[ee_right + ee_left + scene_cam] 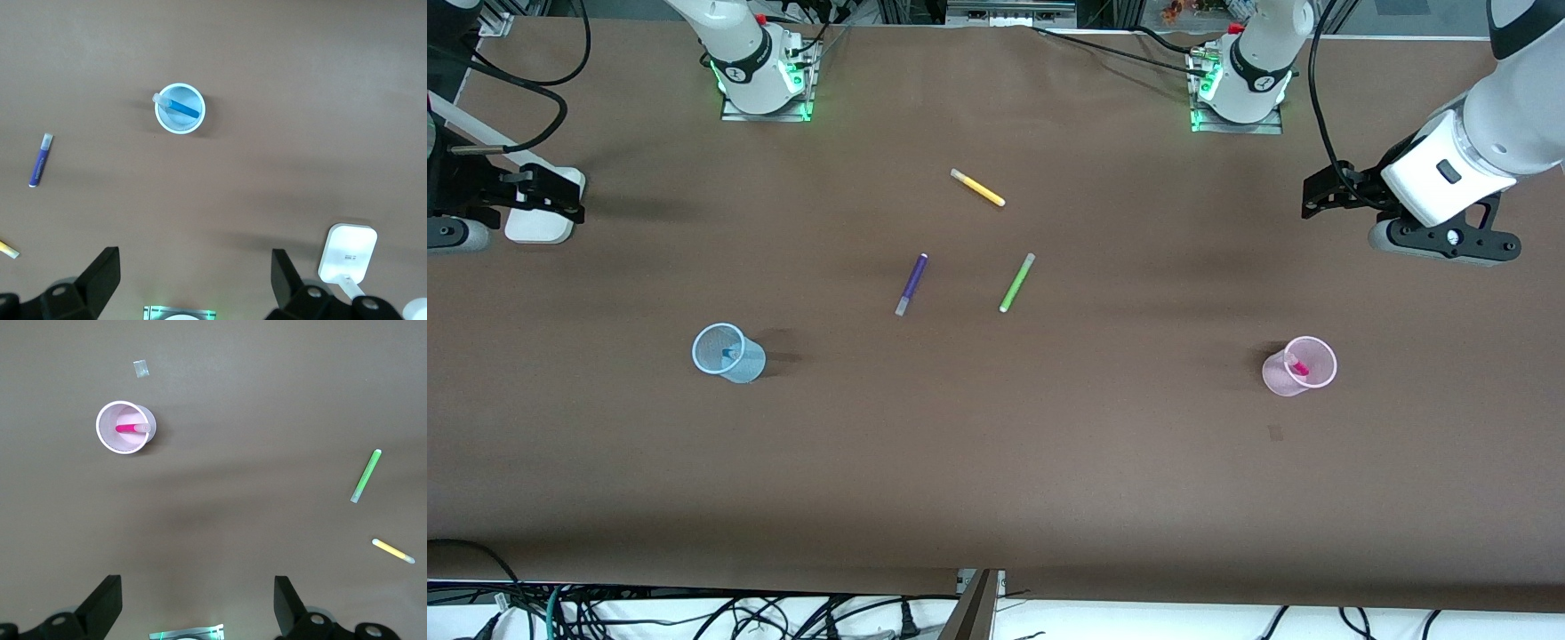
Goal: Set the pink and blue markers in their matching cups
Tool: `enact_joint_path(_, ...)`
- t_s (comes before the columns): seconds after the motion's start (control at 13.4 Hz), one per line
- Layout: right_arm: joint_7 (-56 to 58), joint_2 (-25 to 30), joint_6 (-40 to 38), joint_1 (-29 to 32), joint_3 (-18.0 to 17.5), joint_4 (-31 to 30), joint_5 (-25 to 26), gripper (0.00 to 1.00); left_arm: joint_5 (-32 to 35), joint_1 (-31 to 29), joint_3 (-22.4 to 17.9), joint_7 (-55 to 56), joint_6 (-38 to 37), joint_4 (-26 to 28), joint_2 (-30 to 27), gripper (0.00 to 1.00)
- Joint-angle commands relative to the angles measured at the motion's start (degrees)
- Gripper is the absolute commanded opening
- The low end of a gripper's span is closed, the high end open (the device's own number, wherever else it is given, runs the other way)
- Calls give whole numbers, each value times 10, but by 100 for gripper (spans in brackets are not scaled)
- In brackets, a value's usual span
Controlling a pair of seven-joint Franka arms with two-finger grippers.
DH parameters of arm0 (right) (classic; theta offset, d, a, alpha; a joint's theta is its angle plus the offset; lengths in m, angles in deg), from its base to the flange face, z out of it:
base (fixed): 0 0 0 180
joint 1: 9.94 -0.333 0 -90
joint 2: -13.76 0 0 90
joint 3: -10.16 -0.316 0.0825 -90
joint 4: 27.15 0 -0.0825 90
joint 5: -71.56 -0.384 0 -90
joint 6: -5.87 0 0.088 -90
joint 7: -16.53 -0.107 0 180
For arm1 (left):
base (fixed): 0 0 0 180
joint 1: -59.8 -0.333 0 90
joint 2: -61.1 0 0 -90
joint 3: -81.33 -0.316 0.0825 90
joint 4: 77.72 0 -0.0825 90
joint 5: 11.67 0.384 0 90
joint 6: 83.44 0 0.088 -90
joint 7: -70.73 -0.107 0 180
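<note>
The pale blue cup (749,364) stands toward the right arm's end of the table with the blue marker (730,354) leaning inside it. Both show in the right wrist view: the cup (162,119) and the marker (183,108). The pale pink cup (1275,374) stands toward the left arm's end with the pink marker (1299,365) inside it. They also show in the left wrist view: the cup (102,433) and the marker (125,428). My left gripper (1319,192) (198,607) is open and empty, high over the table's end. My right gripper (551,196) (193,283) is open and empty over the other end.
A purple marker (911,284), a lime-green marker (1016,283) and a yellow marker (977,188) lie mid-table, farther from the front camera than the cups. A white block (538,220) (347,253) sits under the right gripper. A small clear scrap (141,369) lies near the pink cup.
</note>
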Motion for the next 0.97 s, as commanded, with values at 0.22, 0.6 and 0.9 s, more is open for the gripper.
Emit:
enact_joint_path(0.22, -58, 21, -9, -1, 0, -29, -5, 100, 20, 209, -190, 7, -16, -19, -10, 100)
enact_joint_path(0.6, -57, 11, -6, 0, 0, -26, -8, 100, 20, 259, -253, 0, 101, 145, -123, 100)
enact_joint_path(0.9, -58, 10, -4, 0, 0, -26, -7, 100, 19, 230, -238, -1, 100, 143, -119, 100)
